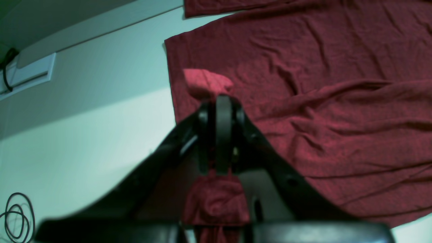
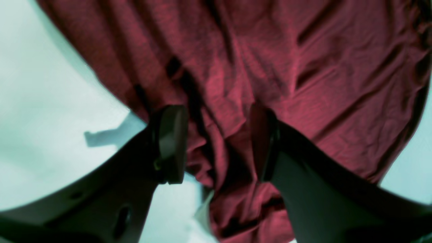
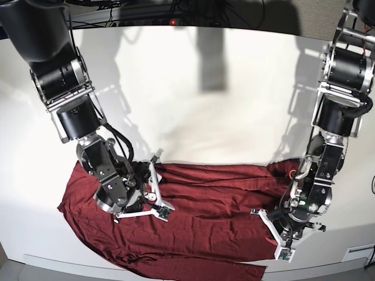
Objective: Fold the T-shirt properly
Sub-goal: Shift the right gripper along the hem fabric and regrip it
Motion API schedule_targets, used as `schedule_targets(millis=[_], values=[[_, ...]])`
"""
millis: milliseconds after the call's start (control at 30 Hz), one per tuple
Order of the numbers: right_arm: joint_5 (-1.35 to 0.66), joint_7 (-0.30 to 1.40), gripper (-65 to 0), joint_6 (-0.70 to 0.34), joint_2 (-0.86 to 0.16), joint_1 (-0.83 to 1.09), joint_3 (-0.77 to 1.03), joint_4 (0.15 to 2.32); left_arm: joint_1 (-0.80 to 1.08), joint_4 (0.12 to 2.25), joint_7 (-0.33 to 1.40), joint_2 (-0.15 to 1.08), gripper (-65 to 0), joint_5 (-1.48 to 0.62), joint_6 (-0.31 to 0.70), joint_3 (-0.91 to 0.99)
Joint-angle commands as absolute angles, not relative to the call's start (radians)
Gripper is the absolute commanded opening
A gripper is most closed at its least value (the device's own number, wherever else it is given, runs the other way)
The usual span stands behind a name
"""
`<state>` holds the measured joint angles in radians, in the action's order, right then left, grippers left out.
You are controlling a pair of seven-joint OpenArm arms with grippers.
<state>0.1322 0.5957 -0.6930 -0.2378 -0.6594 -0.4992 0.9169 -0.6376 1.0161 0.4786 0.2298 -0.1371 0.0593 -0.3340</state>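
1. Two arms are low over the white counter [image 3: 205, 99], and you see the dark red long-sleeved T-shirt of thin wrinkly jersey [image 3: 199, 216] spread on its near part, between them and under them.
2. Your left gripper [image 1: 223, 101] has its black fingers [image 1: 223, 135] pressed together on a bunched fold of the T-shirt; a small lump of cloth sticks out past the tips, and more cloth hangs behind them toward the camera.
3. In the left wrist view the rest of the T-shirt lies flat but creased on the counter, with one straight edge beside the fingers and a second strip of red cloth at the top of the view.
4. Your right gripper [image 2: 217, 141] has its fingers [image 2: 172, 141] apart by a clear gap. Red cloth lies between and below them in folds, but they do not pinch it.
5. In the base view the right gripper is over the left part of the T-shirt as seen there, and the left gripper is at the right edge of the cloth, near the front edge of the counter.
6. One coil of black cable [image 1: 17, 216] lies on the counter, well apart from the T-shirt.
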Motion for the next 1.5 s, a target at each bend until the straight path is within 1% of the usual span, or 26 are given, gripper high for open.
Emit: schedule_targets(millis=[0,100,200,300,433,567,633,733,767,933,1033,1167,1367,1467], values=[[0.135,0.565,-35.1,-0.683,-0.237,-0.694,-0.494,0.921,-0.675,1.032,0.456,0.233,-65.0,-0.14,0.053,-0.329],[0.148,0.541,-35.1,-0.678,-0.229,-0.695,-0.494,0.894,-0.675,1.032,0.456,0.234,-65.0,-0.14,0.053,-0.329],[0.2,0.513,-35.1,-0.649,-0.218,-0.695,-0.494,0.842,-0.675,1.032,0.456,0.233,-65.0,-0.14,0.053,-0.329],[0.206,0.506,-35.1,-0.631,-0.213,-0.695,-0.494,0.826,-0.675,1.032,0.455,0.233,-65.0,-0.14,0.053,-0.329],[0.21,0.472,-38.8,-0.627,-0.213,-0.694,-0.494,0.825,-0.675,1.032,0.456,0.234,-65.0,-0.14,0.053,-0.329],[0.263,0.427,-38.7,-0.609,-0.213,-0.695,-0.494,0.804,-0.675,1.032,0.456,0.233,-65.0,-0.14,0.053,-0.329],[0.266,0.423,-38.8,-0.59,-0.213,-0.695,-0.494,0.786,-0.675,1.032,0.456,0.233,-65.0,-0.14,0.053,-0.329],[0.267,0.423,-39.2,-0.59,-0.213,-0.695,-0.494,0.762,-0.675,1.032,0.456,0.233,-65.0,-0.14,0.053,-0.329],[0.268,0.425,-41.1,-0.59,-0.213,-0.695,-0.494,0.758,-0.675,1.032,0.456,0.233,-65.0,-0.14,0.053,-0.329],[0.273,0.428,-55.0,-0.582,-0.213,-0.695,-0.494,0.758,-0.675,1.032,0.456,0.234,-65.0,-0.14,0.053,-0.329],[0.273,0.427,-60.1,-0.582,-0.213,-0.695,-0.494,0.758,-0.675,1.032,0.455,0.234,-65.0,-0.14,0.053,-0.329],[0.273,0.43,-65.0,-0.552,-0.213,-0.695,-0.494,0.76,-0.675,1.032,0.456,0.234,-65.0,-0.14,0.053,-0.329],[0.223,0.449,-65.0,-0.552,-0.213,-0.695,-0.494,0.79,-0.675,1.032,0.456,0.234,-65.0,-0.14,0.053,-0.329],[0.224,0.449,-58.6,-0.552,-0.213,-0.695,-0.494,0.792,-0.675,1.032,0.456,0.234,-65.0,-0.14,0.053,-0.329]])
